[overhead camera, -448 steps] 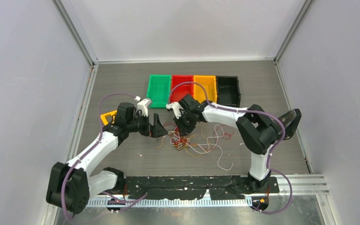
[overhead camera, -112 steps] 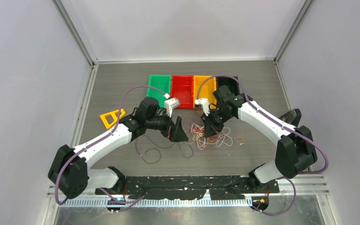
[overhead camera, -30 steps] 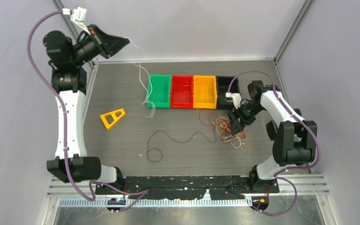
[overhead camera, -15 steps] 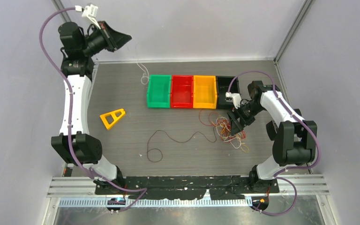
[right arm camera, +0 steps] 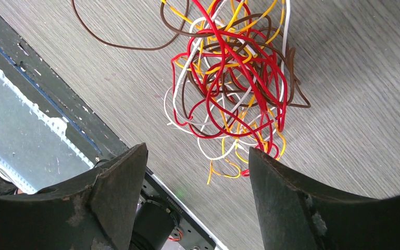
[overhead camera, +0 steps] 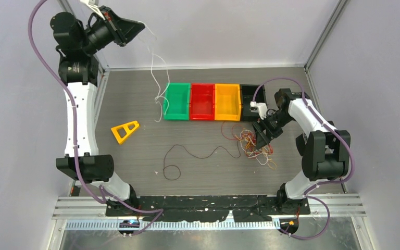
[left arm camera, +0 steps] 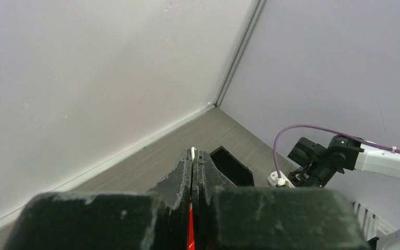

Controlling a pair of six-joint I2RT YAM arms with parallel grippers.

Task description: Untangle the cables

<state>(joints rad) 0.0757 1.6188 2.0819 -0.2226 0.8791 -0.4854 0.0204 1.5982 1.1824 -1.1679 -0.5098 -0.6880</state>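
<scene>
Grey wood-grain table (overhead camera: 135,172) is your dial, read from its middle in the top view, and most of the job is yet to be done on it.

The bins (overhead camera: 202,101) sit in a row at twelve o'clock. The black one is too dark inside to read.

At four o'clock lies the knot of cables (overhead camera: 252,147). Its red, brown, yellow and white strands are looped through one another, so I judge this the bulk of what is left.

Your right gripper (overhead camera: 264,136) hangs over the knot with its fingers spread wide, holding nothing.

Two wires look freed. One brown wire (overhead camera: 198,153) lies alone at six o'clock, its right end near the knot. One white wire (overhead camera: 159,78) dangles at ten o'clock from your left gripper (left arm camera: 194,156), which is raised high. Its fingers are pressed together, with the wire pinched between them.

The white wire's lower curl hangs just beside the green bin (overhead camera: 177,101).

- You cannot tell whether that curl touches the table or the bin.
- You cannot tell whether the brown wire's end is clear of the knot.
- The right gripper covers part of the knot from above.
- The strands are too interlaced to count.
</scene>
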